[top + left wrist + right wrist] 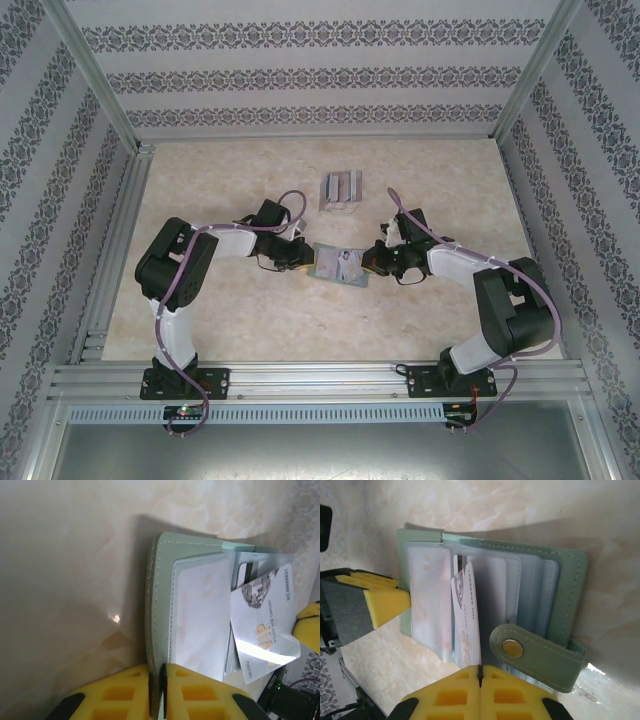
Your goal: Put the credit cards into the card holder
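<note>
A grey-green stitched folding card holder (338, 264) lies open on the pale marbled surface (250, 320). The left tool (158, 680) pinches its panel edge. The right tool (480, 675), fingers pressed together, holds a silvery-white plastic card (467, 610) above the sleeves. A silvery bundle of cards (340, 190) sits farther back.

The card holder (572, 595) looks like matt grey-green leather or imitation leather with pale stitching along its edges. Its strap carries a shiny brass-coloured metal snap (512, 648), and its inner sleeves (427, 605) are clear, slightly cloudy plastic. The credit card (265, 630) is glossy silvery plastic with gold lettering and a bright streak of glare. The left gripper (158, 680), at the bottom of its wrist view, has fingers (200, 692) of matt yellow moulded plastic, and the table top (65, 580) is smooth, marble-patterned and faintly shiny.
</note>
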